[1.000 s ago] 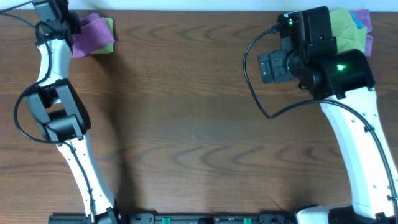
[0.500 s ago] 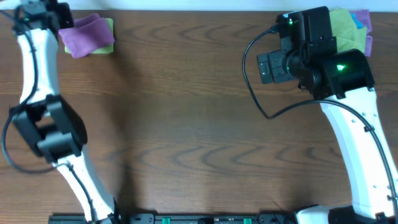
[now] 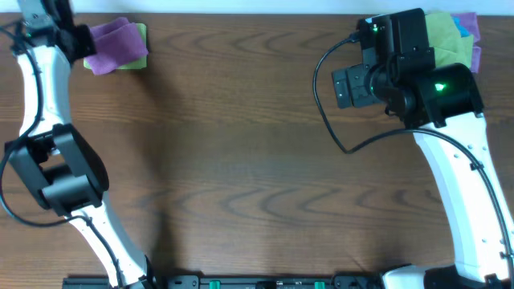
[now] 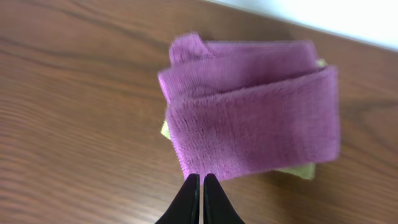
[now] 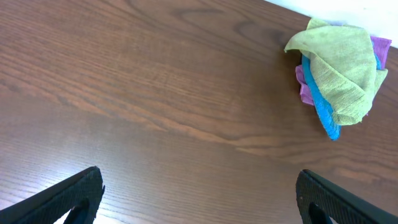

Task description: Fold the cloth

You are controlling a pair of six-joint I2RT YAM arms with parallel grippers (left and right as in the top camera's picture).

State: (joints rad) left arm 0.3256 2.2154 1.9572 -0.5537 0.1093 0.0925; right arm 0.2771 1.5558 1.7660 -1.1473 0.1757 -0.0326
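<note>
Cloth (image 4: 249, 118), lilac: lay at the far left corner of the table (image 3: 241, 144), doubled over into a thick, roughly rectangular bundle, with layers stacked and edges rounded rather than crisp. Sat on top of a green cloth (image 4: 305, 169), with only slivers of green showing at the near corners and along the right side. Looked folded already, to judge from the layers, with no flat, spread-out part left to turn over. Bulged a little out of line at one far corner, so perhaps wanted a last tidy-up, perhaps not.

Left gripper (image 4: 201, 178): hung at the bundle's near edge, jaws pressed together with nothing between them. Gripped no fabric. Not touching the edge, but well above it. About to grasp this cloth or finished with it: impossible to tell from these views.

Right gripper (image 5: 198, 174): spread wide over bare wood, empty, well apart from the lilac cloth. Faced a loose pile (image 5: 341, 74) at the far right corner, green on top with blue and purple underneath, all crumpled.

As for progress: seemingly folded and set down. Left to do, at most: squaring the corner and drawing the left arm clear. Possibly the crumpled pile next, but not certain from the task wording.
</note>
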